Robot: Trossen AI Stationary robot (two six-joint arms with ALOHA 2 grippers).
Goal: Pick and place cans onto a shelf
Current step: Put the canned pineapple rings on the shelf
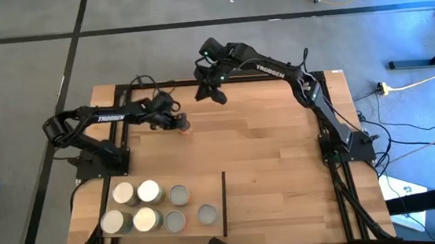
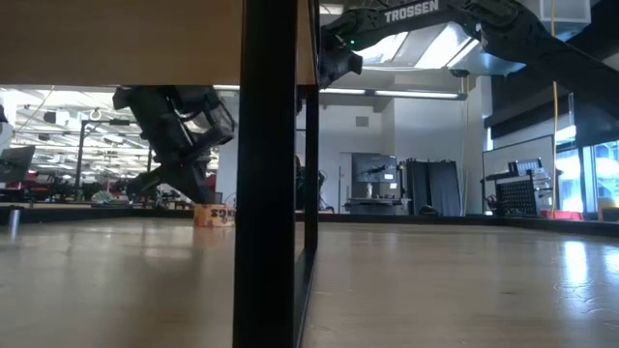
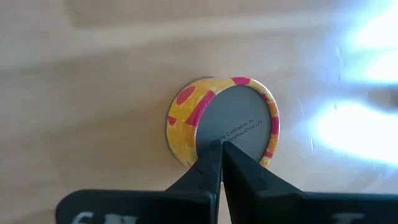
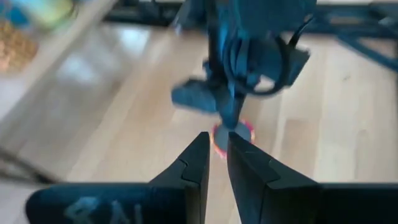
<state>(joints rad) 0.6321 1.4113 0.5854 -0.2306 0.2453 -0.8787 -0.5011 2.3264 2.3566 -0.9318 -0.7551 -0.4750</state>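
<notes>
A yellow can with red spots and a grey metal top point(image 1: 184, 126) stands upright on the tabletop near the far edge; it also shows in the left wrist view point(image 3: 222, 121) and the low view point(image 2: 214, 215). My left gripper point(image 1: 173, 123) is shut, its tips point(image 3: 222, 146) over the can's top. My right gripper point(image 1: 216, 92) is slightly open and empty, raised above the table just right of the can point(image 4: 233, 135). Several cans point(image 1: 149, 192) stand upright on the pale-wood shelf point(image 1: 207, 188) at the near left. My left gripper's shut fingertips point(image 3: 214, 149) come from above, slanting from the table's left, and lie over the can's grey top point(image 3: 239, 115) near its rim. I cannot tell whether they touch it. The can stands upright on the table.
A thin black strip point(image 1: 225, 204) edges the shelf's right side. A black metal frame point(image 1: 324, 120) runs along the table's edges, and a black post point(image 2: 266, 174) stands close in the low view. Bare planked tabletop point(image 1: 276, 164) lies to the right of the shelf.
</notes>
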